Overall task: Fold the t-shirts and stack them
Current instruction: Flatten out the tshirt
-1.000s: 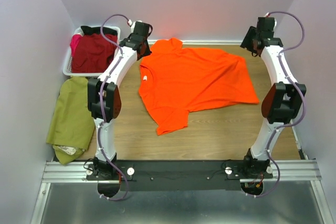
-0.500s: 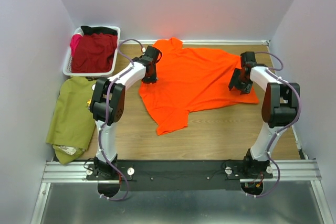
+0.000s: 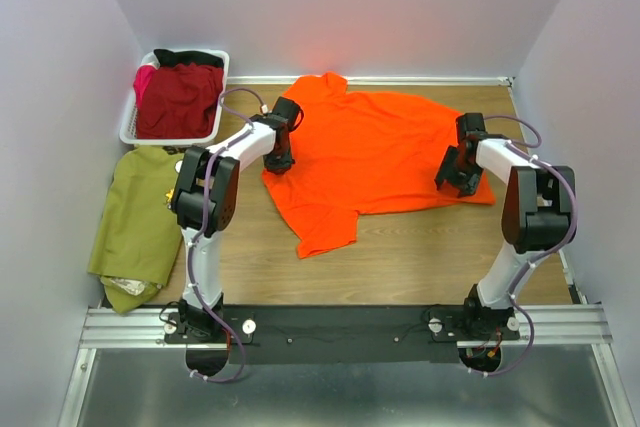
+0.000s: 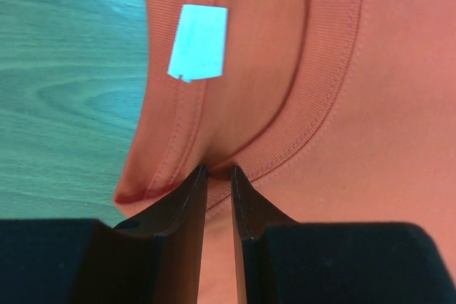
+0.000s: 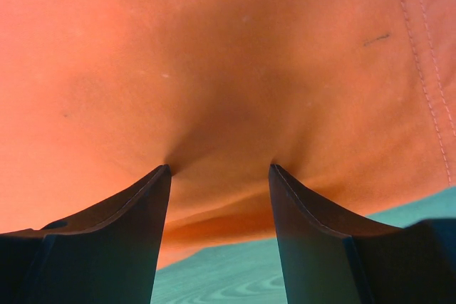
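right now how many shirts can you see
3: orange t-shirt spread mid-table, dark red one in the basket, olive one at left. More may hide in the basket.

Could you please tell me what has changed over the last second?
Both arms came down from the far end. The left claw has closed on the collar of the orange t-shirt; the right claw, open, presses on the cloth near its right edge. The shirt, the basket and the olive t-shirt stayed put.

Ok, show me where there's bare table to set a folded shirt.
Widest bare table: the near strip between the orange shirt and the rail. A smaller patch lies in the far right corner. The left side is crowded: basket, olive shirt.
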`<state>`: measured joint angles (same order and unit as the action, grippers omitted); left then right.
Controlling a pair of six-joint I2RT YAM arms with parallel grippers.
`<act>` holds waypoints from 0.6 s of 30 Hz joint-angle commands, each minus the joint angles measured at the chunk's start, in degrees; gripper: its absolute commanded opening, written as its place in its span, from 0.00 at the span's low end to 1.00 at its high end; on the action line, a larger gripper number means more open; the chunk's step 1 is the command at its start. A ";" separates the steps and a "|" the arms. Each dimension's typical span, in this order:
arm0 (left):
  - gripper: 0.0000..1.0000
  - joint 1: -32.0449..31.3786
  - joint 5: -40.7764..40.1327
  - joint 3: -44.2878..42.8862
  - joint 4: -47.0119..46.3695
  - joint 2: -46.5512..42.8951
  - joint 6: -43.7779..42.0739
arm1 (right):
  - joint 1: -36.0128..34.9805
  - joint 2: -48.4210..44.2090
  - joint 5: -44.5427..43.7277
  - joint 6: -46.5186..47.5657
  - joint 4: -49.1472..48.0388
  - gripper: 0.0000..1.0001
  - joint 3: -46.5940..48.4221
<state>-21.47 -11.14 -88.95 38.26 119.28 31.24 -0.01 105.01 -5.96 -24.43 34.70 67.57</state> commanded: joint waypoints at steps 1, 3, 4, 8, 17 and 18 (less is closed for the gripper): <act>0.28 2.75 -2.57 3.94 5.24 -0.63 2.24 | 0.19 -0.16 -3.88 -3.25 8.54 0.66 -4.99; 0.28 3.45 -2.23 5.36 5.68 -1.51 2.59 | 0.10 -0.42 -4.76 -3.61 10.47 0.65 -6.13; 0.28 3.80 -1.88 6.84 5.34 -1.77 2.59 | 0.10 -0.51 -5.11 -3.96 11.00 0.65 -6.48; 0.28 5.04 -0.73 9.66 5.42 -2.39 2.77 | 0.10 -0.95 -5.29 -4.23 13.20 0.65 -8.33; 0.26 6.01 -1.52 7.66 4.37 -4.93 0.05 | 0.10 -4.98 -3.62 -4.40 14.96 0.62 -8.60; 0.26 6.01 -1.69 6.69 4.37 -5.55 -0.22 | 0.10 -5.51 -3.80 -4.32 15.13 0.62 -7.90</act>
<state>-16.97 -10.17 -81.03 38.35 113.80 33.78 -0.03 99.79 -6.07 -29.54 42.04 61.17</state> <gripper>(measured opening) 0.269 0.628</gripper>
